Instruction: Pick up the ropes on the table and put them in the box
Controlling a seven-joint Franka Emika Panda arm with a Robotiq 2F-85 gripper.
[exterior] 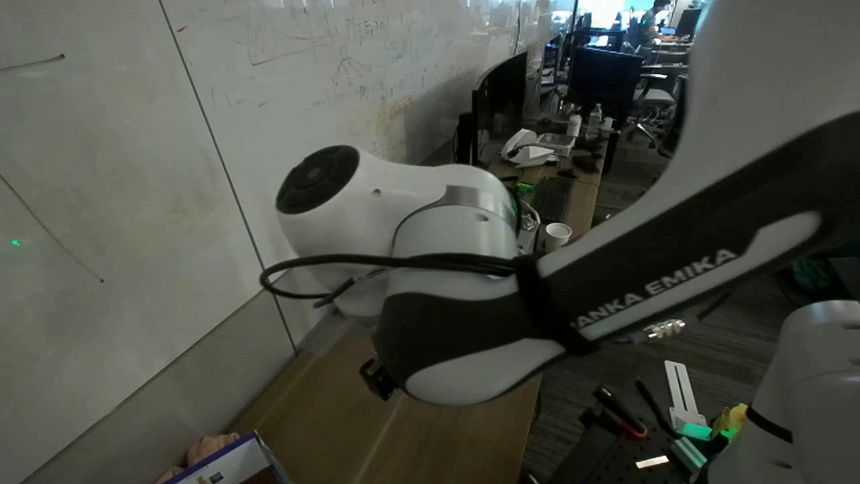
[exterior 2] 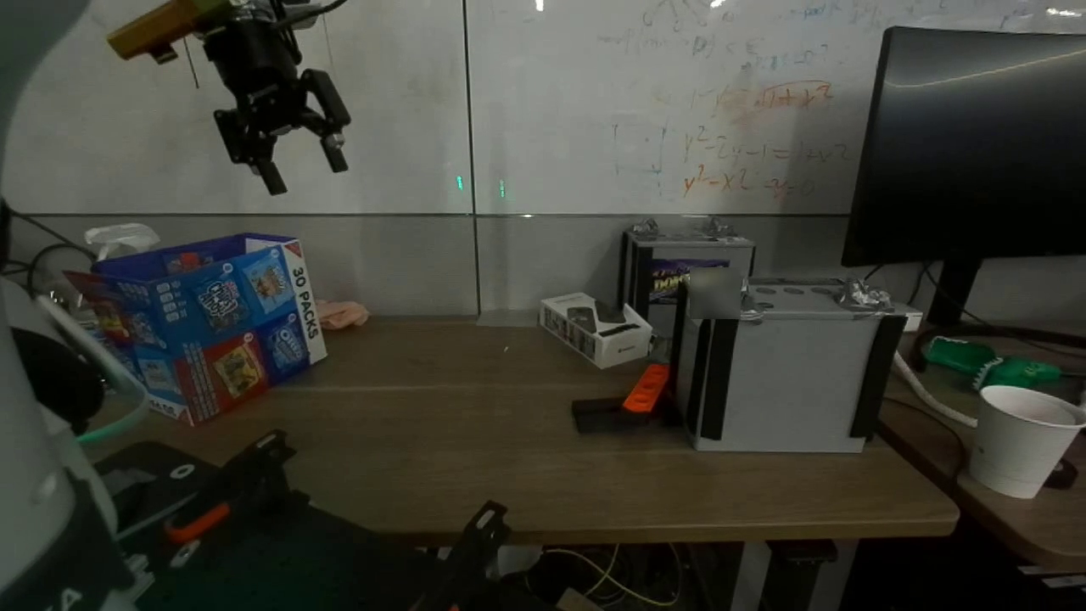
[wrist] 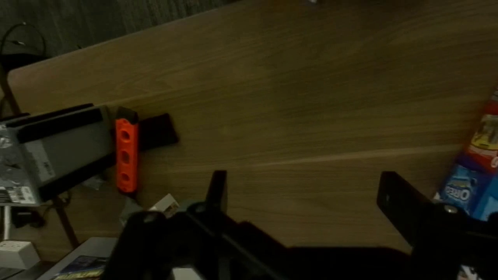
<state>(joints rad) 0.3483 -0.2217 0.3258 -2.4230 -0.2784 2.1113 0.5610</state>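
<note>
The ropes do not show in any view; they are hidden or out of view. The box is a blue snack carton with a white side (exterior 2: 222, 318), open at the top, at one end of the table (exterior 2: 441, 433). Part of the box shows at the bottom of an exterior view (exterior: 232, 462) and at the right edge of the wrist view (wrist: 469, 188). My gripper (exterior 2: 307, 172) is open, high above the table and a little to the side of the box. In the wrist view the gripper (wrist: 305, 175) has only bare table top between its spread fingers.
Grey box-shaped devices (exterior 2: 789, 373) stand at the other table end. An orange-handled object (exterior 2: 646, 389) on a black piece lies beside them. A small white carton (exterior 2: 598, 335) sits near the whiteboard wall (exterior 2: 577, 127). A pinkish crumpled thing (exterior 2: 341, 314) lies behind the box.
</note>
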